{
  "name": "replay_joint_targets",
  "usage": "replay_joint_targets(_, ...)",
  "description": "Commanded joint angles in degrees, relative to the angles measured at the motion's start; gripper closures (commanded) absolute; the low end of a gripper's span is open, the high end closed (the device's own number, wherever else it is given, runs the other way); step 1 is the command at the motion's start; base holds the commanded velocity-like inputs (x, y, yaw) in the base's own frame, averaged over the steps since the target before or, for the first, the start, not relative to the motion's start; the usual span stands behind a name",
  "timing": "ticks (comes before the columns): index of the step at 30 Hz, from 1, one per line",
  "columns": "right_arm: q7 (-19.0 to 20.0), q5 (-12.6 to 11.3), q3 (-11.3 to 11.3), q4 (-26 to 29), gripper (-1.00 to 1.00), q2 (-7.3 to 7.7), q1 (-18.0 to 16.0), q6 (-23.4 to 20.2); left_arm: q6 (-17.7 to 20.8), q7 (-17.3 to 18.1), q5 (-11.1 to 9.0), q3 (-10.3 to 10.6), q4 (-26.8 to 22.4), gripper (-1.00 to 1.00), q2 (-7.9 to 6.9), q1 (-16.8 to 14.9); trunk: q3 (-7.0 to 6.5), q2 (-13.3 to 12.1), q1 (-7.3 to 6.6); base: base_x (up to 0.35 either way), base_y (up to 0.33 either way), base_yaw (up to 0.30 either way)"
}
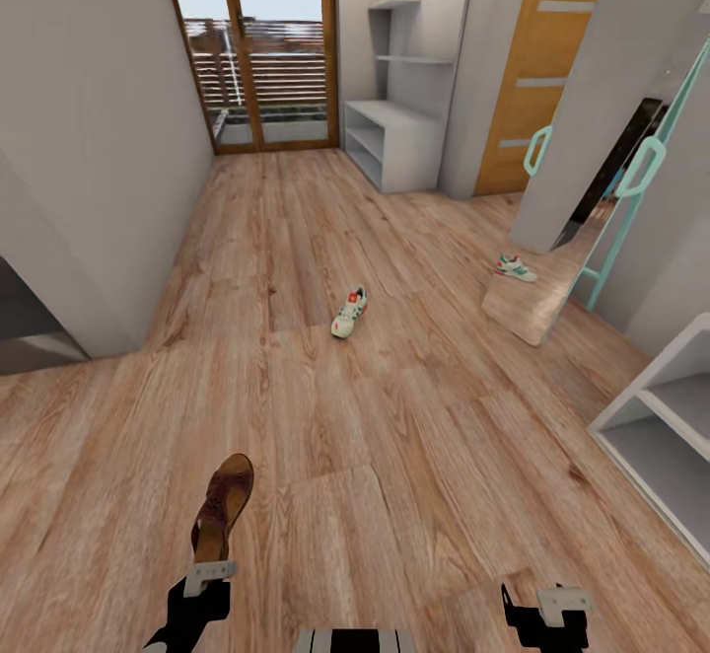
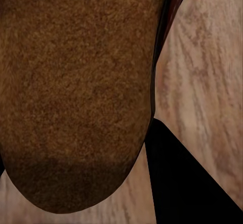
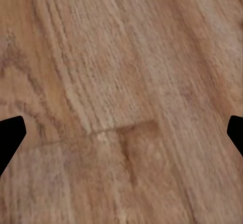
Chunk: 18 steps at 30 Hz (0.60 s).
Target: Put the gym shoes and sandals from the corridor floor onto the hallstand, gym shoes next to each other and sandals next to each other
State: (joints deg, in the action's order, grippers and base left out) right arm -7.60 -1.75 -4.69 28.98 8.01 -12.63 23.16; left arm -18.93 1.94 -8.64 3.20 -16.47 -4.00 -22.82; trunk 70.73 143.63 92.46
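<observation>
My left gripper [image 1: 210, 562] is shut on the heel end of a dark brown sandal [image 1: 225, 500], which points away from me just over the corridor floor [image 1: 394, 456]. The left wrist view has the sandal [image 2: 76, 92] up close, with one dark finger [image 2: 177, 183] beside it. One white gym shoe [image 1: 348, 312] with green stripes and a red tongue lies on the planks mid-corridor. At the far end, right of the glass door, stands the pale hallstand [image 1: 394, 135]. My right gripper [image 1: 540, 606] hangs open over bare planks, its fingertips [image 3: 10, 135] wide apart.
A tall mirror [image 1: 582, 239] in a teal frame leans on the right wall and reflects a gym shoe [image 1: 516, 268]. A white open shelf unit [image 1: 656, 426] juts in at near right. A grey wall corner [image 1: 89, 268] stands at the left. An orange door [image 1: 537, 71] is beside the hallstand.
</observation>
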Motion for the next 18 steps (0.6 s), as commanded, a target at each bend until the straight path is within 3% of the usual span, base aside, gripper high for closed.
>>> replay_joint_targets(1,-0.49,-0.18,-0.48,-0.04,-1.0,0.07,-0.03,0.13,-0.14,0.17,-0.39,0.31,0.05,1.0,-0.04,-0.03,-0.05,0.01,-0.01,0.0,0.0,0.0)
replay_joint_targets(18,-0.49,-0.18,-0.49,-0.06,-1.0,0.07,-0.03,0.13,-0.14,0.17,-0.42,0.31,0.12,1.0,-0.04,-0.03,-4.84,-0.19,-0.4,0.0,0.0,0.0)
